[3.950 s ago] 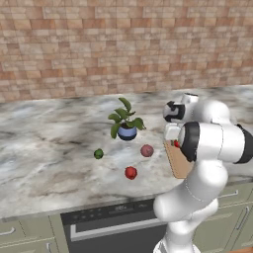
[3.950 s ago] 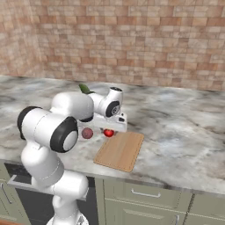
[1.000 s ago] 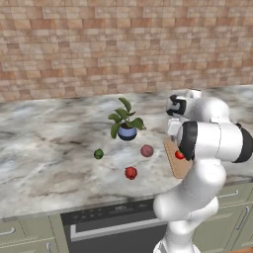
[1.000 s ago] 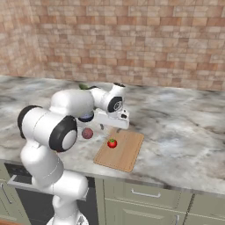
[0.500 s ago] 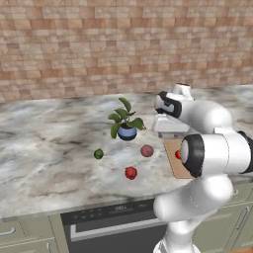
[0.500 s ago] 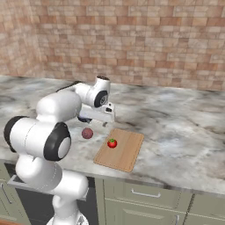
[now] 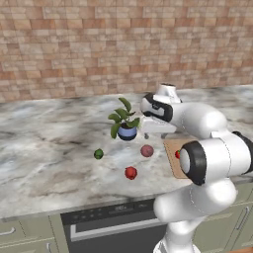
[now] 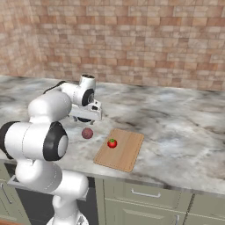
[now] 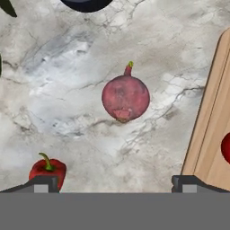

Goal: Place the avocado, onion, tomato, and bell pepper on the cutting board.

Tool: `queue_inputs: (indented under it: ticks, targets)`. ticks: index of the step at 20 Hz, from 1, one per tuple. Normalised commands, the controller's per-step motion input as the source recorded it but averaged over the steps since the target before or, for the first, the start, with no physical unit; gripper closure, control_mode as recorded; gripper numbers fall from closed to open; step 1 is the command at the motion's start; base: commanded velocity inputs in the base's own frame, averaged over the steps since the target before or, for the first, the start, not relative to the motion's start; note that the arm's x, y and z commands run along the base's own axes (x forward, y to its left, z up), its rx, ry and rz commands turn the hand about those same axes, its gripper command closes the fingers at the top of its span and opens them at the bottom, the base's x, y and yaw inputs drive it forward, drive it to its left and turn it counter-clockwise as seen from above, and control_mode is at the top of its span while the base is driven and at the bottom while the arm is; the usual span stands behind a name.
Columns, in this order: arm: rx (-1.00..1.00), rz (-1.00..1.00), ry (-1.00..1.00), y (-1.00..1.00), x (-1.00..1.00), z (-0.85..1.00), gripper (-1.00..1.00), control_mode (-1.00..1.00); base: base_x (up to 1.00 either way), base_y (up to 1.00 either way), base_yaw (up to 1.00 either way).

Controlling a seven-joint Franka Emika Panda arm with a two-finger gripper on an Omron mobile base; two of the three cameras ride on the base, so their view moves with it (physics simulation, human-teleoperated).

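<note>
My gripper point(image 7: 149, 133) point(image 8: 86, 118) hangs open just above the counter, nothing between its fingers. In the hand view its fingertips point(image 9: 42, 183) stand wide apart, with the purplish onion point(image 9: 125, 98) point(image 7: 147, 150) point(image 8: 87, 133) on the marble ahead of them. The red bell pepper point(image 9: 48, 170) point(image 7: 131, 172) lies by one fingertip. The tan cutting board point(image 8: 125, 154) point(image 7: 171, 147) point(image 9: 211, 134) lies to the right and carries the tomato point(image 8: 112, 143) point(image 7: 177, 154) point(image 9: 226, 147). The dark green avocado point(image 7: 99, 153) sits further left on the counter.
A potted plant in a blue pot point(image 7: 126, 124) point(image 9: 85, 3) stands just behind the onion, close to my hand. The counter's front edge runs above an oven point(image 7: 113, 212). A brick wall point(image 8: 132, 39) backs the counter.
My hand has swung left off the cutting board to hang over the onion, jaws still open. The tomato stays on the board.
</note>
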Motion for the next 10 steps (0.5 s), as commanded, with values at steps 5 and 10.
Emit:
queue_inputs:
  ticks: [5, 10]
  targets:
    - [0.00, 0.01, 0.00, 0.14, 0.13, -0.04, -1.00, -1.00, 0.00, 0.00, 0.00]
    - [0.00, 0.01, 0.00, 0.01, 0.24, -0.02, -1.00, -1.00, 0.00, 0.00, 0.00]
